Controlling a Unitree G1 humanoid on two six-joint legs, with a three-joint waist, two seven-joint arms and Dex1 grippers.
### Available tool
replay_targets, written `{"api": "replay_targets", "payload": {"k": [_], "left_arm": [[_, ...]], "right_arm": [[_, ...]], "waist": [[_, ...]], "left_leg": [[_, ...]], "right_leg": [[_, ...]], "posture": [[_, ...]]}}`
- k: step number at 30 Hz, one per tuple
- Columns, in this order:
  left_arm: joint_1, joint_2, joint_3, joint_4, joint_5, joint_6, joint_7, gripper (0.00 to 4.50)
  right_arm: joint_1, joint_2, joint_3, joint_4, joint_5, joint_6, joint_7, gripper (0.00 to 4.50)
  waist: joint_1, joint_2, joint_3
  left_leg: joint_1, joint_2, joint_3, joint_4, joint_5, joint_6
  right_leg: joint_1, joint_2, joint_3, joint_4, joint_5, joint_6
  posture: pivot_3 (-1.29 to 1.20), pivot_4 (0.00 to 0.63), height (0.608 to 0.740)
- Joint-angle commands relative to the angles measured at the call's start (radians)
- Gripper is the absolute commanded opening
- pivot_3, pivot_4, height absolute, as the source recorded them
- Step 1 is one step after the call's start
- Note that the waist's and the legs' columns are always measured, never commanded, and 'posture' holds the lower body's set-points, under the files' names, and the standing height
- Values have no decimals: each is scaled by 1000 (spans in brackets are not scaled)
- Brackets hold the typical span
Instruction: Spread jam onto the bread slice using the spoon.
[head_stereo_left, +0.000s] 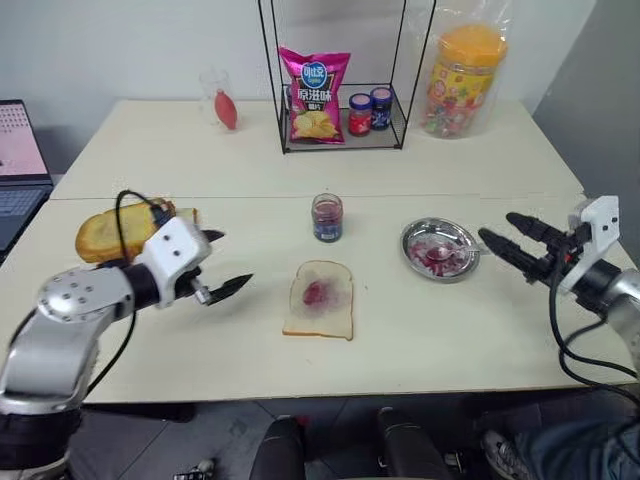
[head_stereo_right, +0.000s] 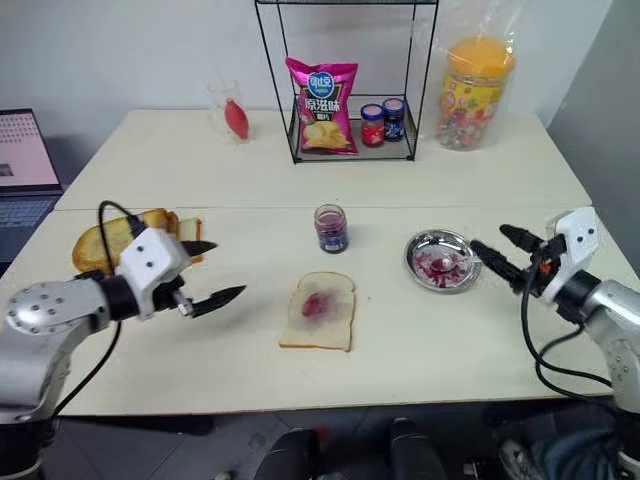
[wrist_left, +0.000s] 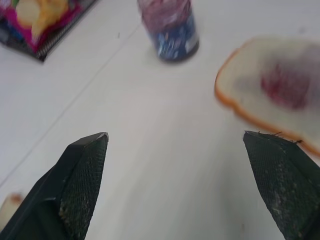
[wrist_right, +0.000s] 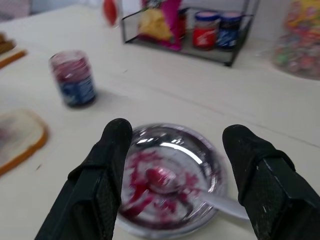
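Note:
The bread slice lies flat at the middle of the table with a purple-red smear of jam at its centre. Behind it stands the small glass jar of jam. The spoon rests in a jam-stained round metal dish, its handle towards my right gripper. Left of the bread, my left gripper hovers open and empty, pointing at the slice. My right gripper is open too, with nothing between its fingers, just right of the dish and pointing at it.
A pile of toasted slices sits at the left behind my left arm. At the back stand a wire rack with a chip bag and two lidded jars, a candy jar and a glass. A laptop sits far left.

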Motion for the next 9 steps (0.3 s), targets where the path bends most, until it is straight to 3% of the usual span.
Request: {"api": "replay_targets", "payload": {"k": [1,9], "left_arm": [[65,20,63,1,6,-49,-19,4500],[91,9,60,-24,-76,-39,-69,4500]], "right_arm": [[38,-107,-45,-44,32,30,142,3242],[99,-166,-77,-22,-14,0,217,3242]], "waist": [[3,-1,0],[13,-2,0]], "left_leg": [[1,0,0,0,0,0],[1,0,0,0,0,0]], "right_leg": [[1,0,0,0,0,0],[1,0,-1,-1,0,0]], "posture": [[0,150,740],[0,150,740]]}}
